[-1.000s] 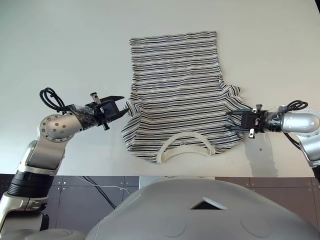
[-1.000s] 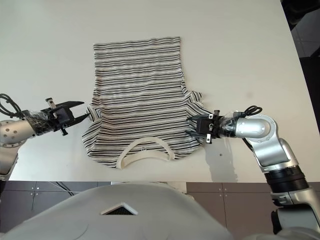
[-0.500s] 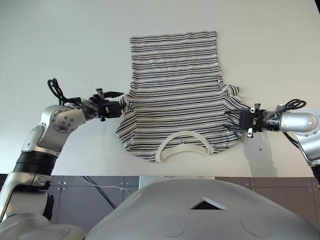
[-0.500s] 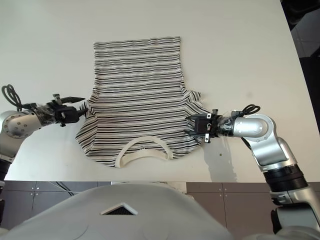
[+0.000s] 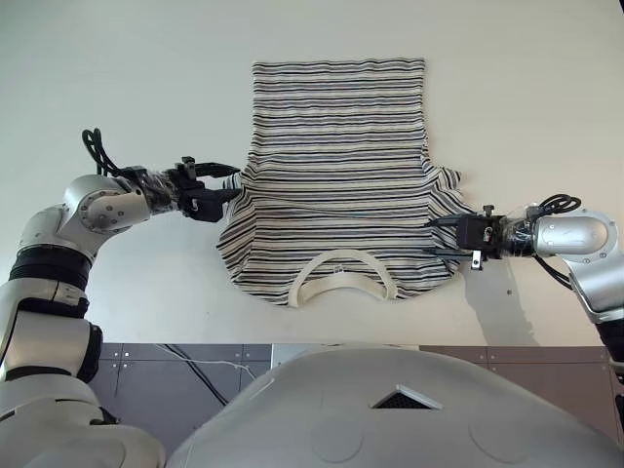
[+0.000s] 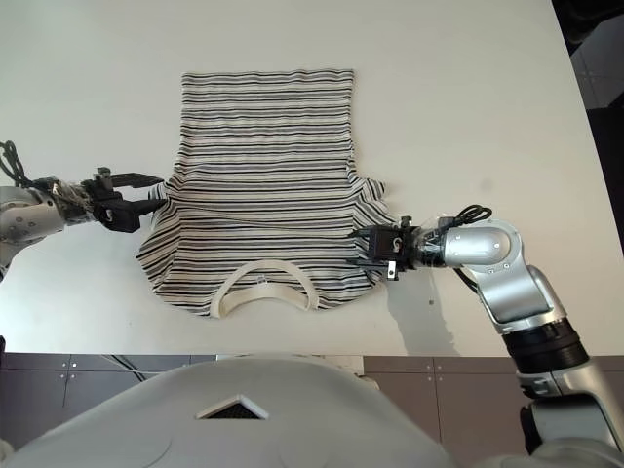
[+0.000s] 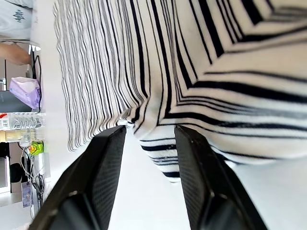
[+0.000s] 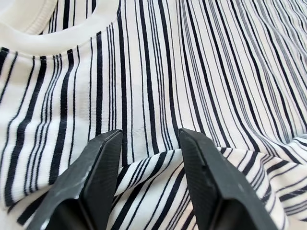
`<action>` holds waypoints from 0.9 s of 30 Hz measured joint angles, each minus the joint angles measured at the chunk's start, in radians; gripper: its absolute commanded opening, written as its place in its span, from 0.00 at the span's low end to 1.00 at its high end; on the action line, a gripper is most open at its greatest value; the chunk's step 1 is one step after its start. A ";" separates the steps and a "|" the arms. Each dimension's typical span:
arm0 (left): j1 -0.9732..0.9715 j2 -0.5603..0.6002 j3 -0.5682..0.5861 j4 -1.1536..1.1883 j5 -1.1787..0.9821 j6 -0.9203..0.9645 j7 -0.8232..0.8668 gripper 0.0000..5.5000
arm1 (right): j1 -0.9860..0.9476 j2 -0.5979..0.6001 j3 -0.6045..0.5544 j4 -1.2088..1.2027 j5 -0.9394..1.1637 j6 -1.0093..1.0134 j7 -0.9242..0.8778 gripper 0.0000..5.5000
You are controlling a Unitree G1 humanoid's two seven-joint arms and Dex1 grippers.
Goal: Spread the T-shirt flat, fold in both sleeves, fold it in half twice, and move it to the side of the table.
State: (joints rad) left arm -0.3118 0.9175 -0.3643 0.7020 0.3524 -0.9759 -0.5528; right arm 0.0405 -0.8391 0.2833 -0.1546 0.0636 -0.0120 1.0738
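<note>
1. T-shirt (image 5: 336, 146), striped black and white. We record it lying on the white table (image 5: 117, 58), body mostly flat, with our landmark, the white collar (image 5: 336, 271), at its near edge; the hem lies straight beyond the collar, on the far side.

2. Left gripper (image 5: 226, 185). We place it to the left of the collar and a little farther off, at the shirt's left sleeve edge. Its black fingers (image 7: 108, 167) are open at the striped cloth there.

3. Right gripper (image 5: 434, 237). We place it to the right of the collar, nearly level with it, on the shirt's right shoulder. A raised fold of cloth sits between its open fingers (image 8: 103, 163).

4. Right sleeve (image 5: 448, 180). We note it bunched, beyond and right of the collar.
</note>
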 measured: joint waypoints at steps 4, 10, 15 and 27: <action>0.081 0.006 0.074 -0.105 -0.121 0.103 -0.031 0.34 | -0.003 0.002 -0.028 -0.002 0.011 0.016 -0.004 0.39; 0.418 0.058 0.170 -0.661 -0.348 0.429 -0.101 0.34 | 0.025 0.003 -0.073 -0.015 0.021 0.036 -0.028 0.39; 0.741 0.098 0.180 -0.920 -0.316 0.629 -0.149 0.34 | 0.060 0.007 -0.078 -0.041 0.018 0.044 -0.048 0.39; 0.807 0.027 0.339 -1.267 -0.668 0.977 -0.214 0.34 | -0.048 -0.089 -0.045 0.295 -0.149 -0.299 -0.117 0.39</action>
State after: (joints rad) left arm 0.4955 0.9443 -0.0250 -0.5653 -0.3155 0.0009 -0.7665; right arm -0.0080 -0.9281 0.2380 0.1405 -0.0852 -0.3106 0.9568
